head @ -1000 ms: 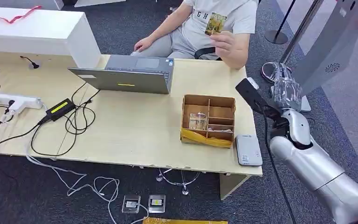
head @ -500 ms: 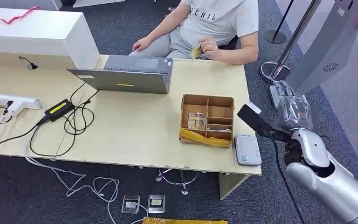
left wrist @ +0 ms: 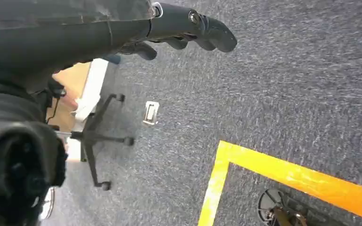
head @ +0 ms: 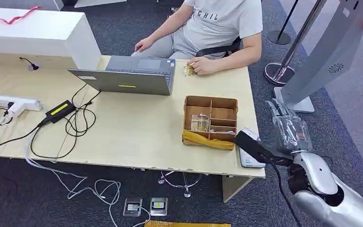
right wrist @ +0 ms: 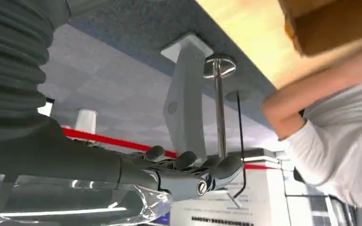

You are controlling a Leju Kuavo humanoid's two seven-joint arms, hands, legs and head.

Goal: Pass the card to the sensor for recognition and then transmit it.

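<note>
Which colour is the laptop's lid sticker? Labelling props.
Yellow, a small strip on the grey laptop lid; head view shows it best.

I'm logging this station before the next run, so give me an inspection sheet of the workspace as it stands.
Surface: light wooden table, mostly bare in the middle.
Job's things: card under the person's hand at the far edge; grey sensor at the near right corner.
Clutter: open laptop, divided cardboard box, white box.
Hands: right hand beside the table, fingers apart, holding nothing; left hand hangs over the carpet, fingers extended, holding nothing.
Cables: black adapter with looped leads, white power strip, more cable on the floor.
Surroundings: grey kiosk stand, stanchion post.
</note>
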